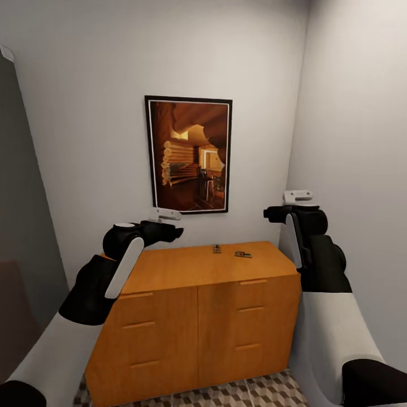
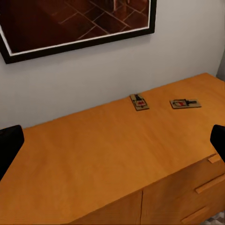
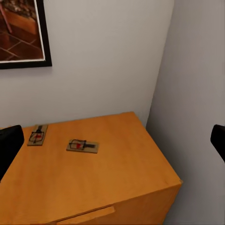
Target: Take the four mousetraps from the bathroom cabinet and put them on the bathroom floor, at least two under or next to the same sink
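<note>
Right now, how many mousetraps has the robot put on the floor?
None that I can see. Two mousetraps lie on the cabinet top near the wall. The left gripper and right gripper hover open and hold nothing. The patch of bathroom floor in view has no trap. Grabbing and carrying are left.
</note>
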{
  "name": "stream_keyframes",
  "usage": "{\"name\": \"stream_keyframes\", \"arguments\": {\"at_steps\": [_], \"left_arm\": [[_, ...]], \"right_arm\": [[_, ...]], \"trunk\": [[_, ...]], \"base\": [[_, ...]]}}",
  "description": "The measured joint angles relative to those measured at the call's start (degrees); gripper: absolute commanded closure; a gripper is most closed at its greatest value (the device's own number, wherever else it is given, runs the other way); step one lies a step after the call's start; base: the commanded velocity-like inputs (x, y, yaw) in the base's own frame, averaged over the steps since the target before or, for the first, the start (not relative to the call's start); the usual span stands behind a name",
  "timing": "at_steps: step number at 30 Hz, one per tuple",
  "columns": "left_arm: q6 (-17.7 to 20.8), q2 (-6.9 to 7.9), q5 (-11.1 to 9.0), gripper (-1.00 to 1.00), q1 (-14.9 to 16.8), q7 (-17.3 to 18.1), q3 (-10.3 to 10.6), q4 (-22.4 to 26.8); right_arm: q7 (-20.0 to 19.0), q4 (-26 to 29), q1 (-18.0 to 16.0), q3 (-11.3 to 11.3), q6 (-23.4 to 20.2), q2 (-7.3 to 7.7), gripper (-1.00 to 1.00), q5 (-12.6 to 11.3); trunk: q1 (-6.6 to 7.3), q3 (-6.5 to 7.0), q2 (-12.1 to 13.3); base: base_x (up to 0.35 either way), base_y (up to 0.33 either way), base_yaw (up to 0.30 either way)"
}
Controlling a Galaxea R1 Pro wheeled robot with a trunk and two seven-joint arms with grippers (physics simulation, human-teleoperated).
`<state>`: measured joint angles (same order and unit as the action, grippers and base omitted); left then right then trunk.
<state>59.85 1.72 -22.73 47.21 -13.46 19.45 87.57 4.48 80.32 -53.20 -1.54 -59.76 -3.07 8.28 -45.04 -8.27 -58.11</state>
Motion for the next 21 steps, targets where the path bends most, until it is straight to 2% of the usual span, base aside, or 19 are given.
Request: {"name": "stream_keyframes", "arguments": {"at_steps": [11,21], "left_arm": [[-0.02,-0.01,-3.52,-1.00,0.00,-0.04,0.06,-0.19],[-0.03,-0.01,-4.26,-1.00,0.00,-0.08,0.02,-0.29]], "right_arm": [[0.00,-0.02,0.00,-0.05,0.00,-0.04,-1.00,0.00],[0.00,-0.04,0.00,-0.02,0.00,0.03,-1.00,0.04]], "trunk": [[0.00,0.00,0.00],[0.00,0.00,0.00]], "base": [[0.323,0.000,0.000],[0.324,0.000,0.000]]}}
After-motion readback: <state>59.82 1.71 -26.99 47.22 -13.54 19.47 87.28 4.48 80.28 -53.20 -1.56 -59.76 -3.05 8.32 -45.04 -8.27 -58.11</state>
